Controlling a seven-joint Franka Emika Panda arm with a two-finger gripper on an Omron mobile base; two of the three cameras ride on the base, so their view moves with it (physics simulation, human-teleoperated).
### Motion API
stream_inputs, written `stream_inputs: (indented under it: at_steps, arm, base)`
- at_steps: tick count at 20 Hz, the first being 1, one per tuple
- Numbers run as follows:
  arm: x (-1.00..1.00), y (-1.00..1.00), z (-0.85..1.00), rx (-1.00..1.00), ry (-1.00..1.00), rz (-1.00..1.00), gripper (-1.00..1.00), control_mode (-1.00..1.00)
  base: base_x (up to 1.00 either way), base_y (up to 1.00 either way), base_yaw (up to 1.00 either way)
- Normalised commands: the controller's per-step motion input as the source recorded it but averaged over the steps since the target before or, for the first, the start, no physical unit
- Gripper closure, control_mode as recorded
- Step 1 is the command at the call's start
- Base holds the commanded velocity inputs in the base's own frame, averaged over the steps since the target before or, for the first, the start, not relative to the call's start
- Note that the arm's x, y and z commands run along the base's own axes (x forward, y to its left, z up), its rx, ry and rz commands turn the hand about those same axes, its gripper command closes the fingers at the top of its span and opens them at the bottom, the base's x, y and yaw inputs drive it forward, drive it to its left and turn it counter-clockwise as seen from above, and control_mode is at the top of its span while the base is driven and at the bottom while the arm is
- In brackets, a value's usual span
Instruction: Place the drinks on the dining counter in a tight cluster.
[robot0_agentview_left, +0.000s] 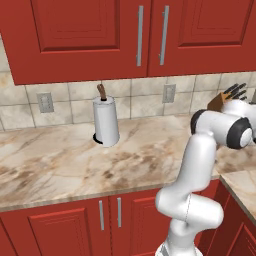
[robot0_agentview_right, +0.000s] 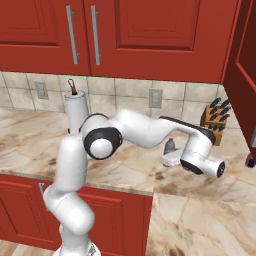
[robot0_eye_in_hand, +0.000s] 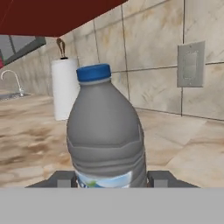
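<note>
Gripper (robot0_eye_in_hand: 111, 179) closed around the small grey plastic bottle's (robot0_eye_in_hand: 106, 135) lower body; light, slightly squashy, likely slippery, so a low, firm hold suits.

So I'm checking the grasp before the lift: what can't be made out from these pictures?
- Gripper fingertip contact: in the hand view the grey bottle fills the space between the finger tips and hides their inner faces.
- Bottle base and label: cut off at the hand view's bottom.
- Bottle's lower body in the right base view: hard to make out beside the arm's wrist.
- Knife block: partly behind the arm in the left base view.
</note>
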Motion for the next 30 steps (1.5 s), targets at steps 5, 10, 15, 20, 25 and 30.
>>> stream_inputs:
  at_steps: [5, 10, 15, 20, 25, 30]
  arm:
    - [-0.82, 0.97, 0.74, -0.20, -0.04, 0.00, 1.00, -1.00]
    - [-0.56, 1.00, 0.61, -0.33, 0.03, 0.00, 1.00, -1.00]
    - [-0.40, 1.00, 0.45, -0.39, 0.15, 0.00, 1.00, -1.00]
    - [-0.37, 0.97, 0.39, -0.24, 0.15, -0.04, 1.00, -1.00]
    - [-0.26, 0.78, 0.21, -0.07, 0.07, -0.09, 1.00, -1.00]
    - [-0.42, 0.20, 0.05, 0.05, -0.05, -0.01, 1.00, -1.00]
  base:
    - [0.00, 0.00, 0.00]
    - [0.00, 0.00, 0.00]
    - [0.00, 0.00, 0.00]
    - [0.00, 0.00, 0.00]
    - [0.00, 0.00, 0.00]
    - [0.00, 0.00, 0.00]
